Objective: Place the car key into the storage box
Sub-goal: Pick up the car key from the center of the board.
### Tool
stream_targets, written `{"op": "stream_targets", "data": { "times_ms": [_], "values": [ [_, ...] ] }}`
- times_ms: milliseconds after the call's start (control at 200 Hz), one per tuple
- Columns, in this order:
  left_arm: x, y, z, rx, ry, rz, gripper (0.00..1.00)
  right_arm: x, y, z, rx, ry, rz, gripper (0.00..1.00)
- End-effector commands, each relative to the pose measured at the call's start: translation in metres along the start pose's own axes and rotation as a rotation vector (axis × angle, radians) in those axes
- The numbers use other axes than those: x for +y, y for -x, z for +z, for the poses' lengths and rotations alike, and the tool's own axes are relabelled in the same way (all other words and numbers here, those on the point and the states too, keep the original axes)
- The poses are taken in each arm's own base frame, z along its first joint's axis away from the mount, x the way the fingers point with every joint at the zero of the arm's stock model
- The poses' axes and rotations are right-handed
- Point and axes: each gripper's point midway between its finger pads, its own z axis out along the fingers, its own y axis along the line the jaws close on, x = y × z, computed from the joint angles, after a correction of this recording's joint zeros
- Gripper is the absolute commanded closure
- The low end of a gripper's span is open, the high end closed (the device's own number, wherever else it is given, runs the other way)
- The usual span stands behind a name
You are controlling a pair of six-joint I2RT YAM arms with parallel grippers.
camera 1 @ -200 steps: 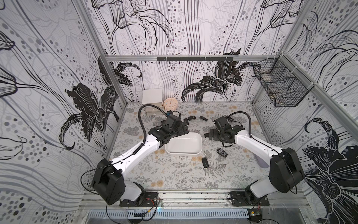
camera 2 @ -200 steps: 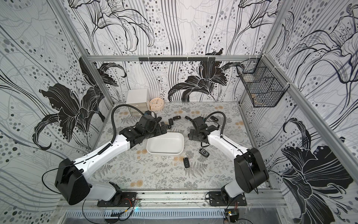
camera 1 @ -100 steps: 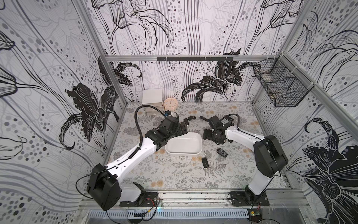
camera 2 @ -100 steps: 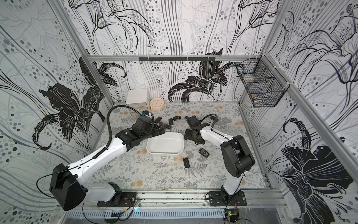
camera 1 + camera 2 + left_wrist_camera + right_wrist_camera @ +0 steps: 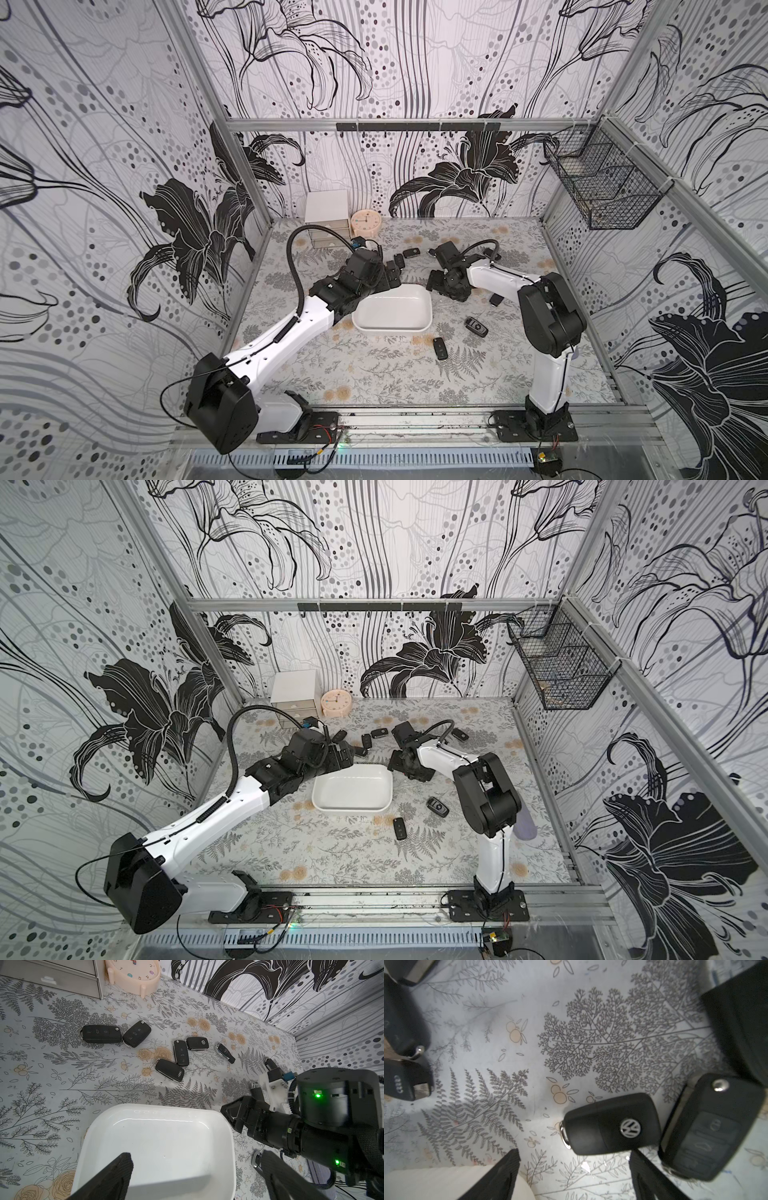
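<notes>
left end effector [image 5: 194, 1155] open over shallow white plastic storage box [image 5: 158, 1109], right end effector [image 5: 574, 1153] open at its 2 o'clock beside black VW car key [image 5: 610, 1124], both empty

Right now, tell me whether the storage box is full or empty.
Empty: the storage box shows only its bare white floor in both top views.

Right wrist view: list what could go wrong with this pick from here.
1. The VW key lies close beside a buttoned key; the open right gripper may catch or shove both.
2. The storage box rim sits right by that gripper, so closing could bump it.
3. The open left gripper hangs over the storage box; the arms might clash at the drop.
</notes>
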Motion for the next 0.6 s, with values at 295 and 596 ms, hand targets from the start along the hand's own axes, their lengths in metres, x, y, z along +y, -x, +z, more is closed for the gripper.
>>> {"op": "stream_targets", "data": {
  "times_ms": [295, 596],
  "values": [
    [0.003, 0.011, -0.010, -0.057, 0.011, 0.031, 0.01, -0.010, 0.012, 0.010, 0.031, -0.113, -0.023, 0.27],
    [0.003, 0.007, -0.010, -0.044, 0.000, 0.026, 0.01, -0.023, 0.016, 0.015, 0.037, -0.201, -0.098, 0.37]
  ]
}}
